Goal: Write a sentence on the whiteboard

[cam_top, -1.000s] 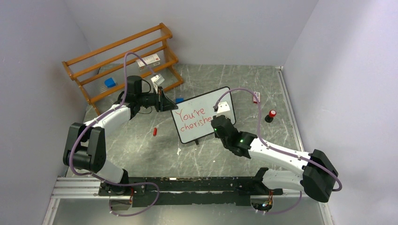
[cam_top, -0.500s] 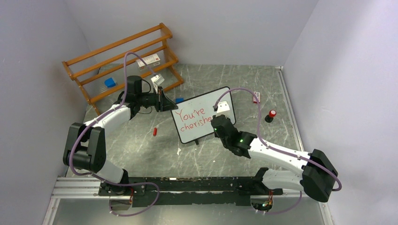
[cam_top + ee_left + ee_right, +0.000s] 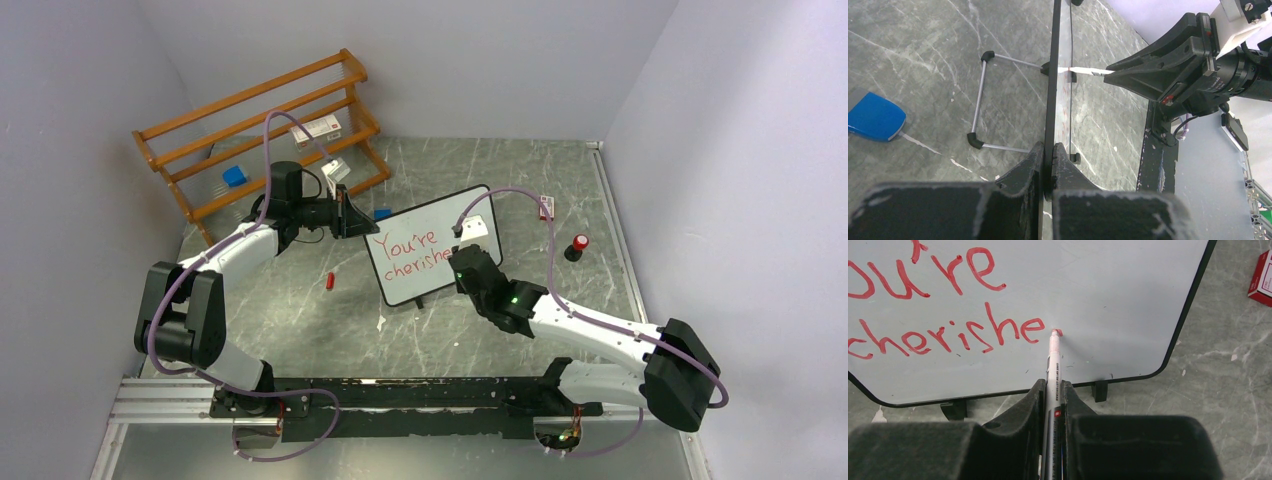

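Left claw (image 3: 1048,150): fingers pressed together on the black edge of the whiteboard (image 3: 1052,75), which runs straight ahead of it.
Whiteboard: propped on the table (image 3: 330,330) between the two claws, its written face toward the right claw (image 3: 1053,390).
Sentence (image 3: 948,332): red; "You're" above "cherishe", ahead and to the left of the right claw.
Right claw: clamped on a marker (image 3: 1053,357) that points straight ahead.
Marker tip: touching the board just right of the last "e", at a small red mark.

I saw red lettering (image 3: 408,252) on the white, black-framed whiteboard (image 3: 440,220). The table (image 3: 330,330) was grey, veined with white; the rack (image 3: 245,96) orange-brown.
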Available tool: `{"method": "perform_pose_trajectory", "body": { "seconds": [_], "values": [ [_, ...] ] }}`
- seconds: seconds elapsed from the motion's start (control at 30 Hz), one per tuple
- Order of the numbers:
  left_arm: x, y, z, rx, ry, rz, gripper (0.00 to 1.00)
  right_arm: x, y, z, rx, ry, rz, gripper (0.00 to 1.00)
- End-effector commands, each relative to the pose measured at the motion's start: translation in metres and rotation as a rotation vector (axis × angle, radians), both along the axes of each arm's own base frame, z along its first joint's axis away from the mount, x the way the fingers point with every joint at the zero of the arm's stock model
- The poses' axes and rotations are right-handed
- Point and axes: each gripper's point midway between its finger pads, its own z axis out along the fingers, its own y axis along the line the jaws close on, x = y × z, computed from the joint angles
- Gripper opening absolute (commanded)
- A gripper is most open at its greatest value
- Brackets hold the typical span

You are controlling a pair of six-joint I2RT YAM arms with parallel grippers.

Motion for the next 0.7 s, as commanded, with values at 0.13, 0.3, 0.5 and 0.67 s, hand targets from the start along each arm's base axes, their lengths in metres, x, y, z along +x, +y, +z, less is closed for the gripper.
{"method": "perform_pose_trajectory", "body": {
  "seconds": [0.13, 0.3, 0.5, 0.67],
  "values": [
    [-0.005, 0.004, -0.051, 0.121, 0.091, 0.036, 0.05, -0.001, 0.005, 0.003, 0.030, 0.005, 0.022, 0.00],
    [-0.005, 0.004, -0.051, 0.121, 0.092, 0.036, 0.05, -0.005, 0.004, 0.000, 0.027, 0.023, 0.029, 0.00],
    [-0.005, 0.005, -0.051, 0.123, 0.091, 0.036, 0.05, -0.007, -0.001, -0.005, 0.008, 0.038, 0.020, 0.00],
    [-0.006, 0.005, -0.050, 0.122, 0.091, 0.036, 0.05, -0.007, -0.005, -0.006, -0.002, 0.040, 0.004, 0.00]
  ]
}}
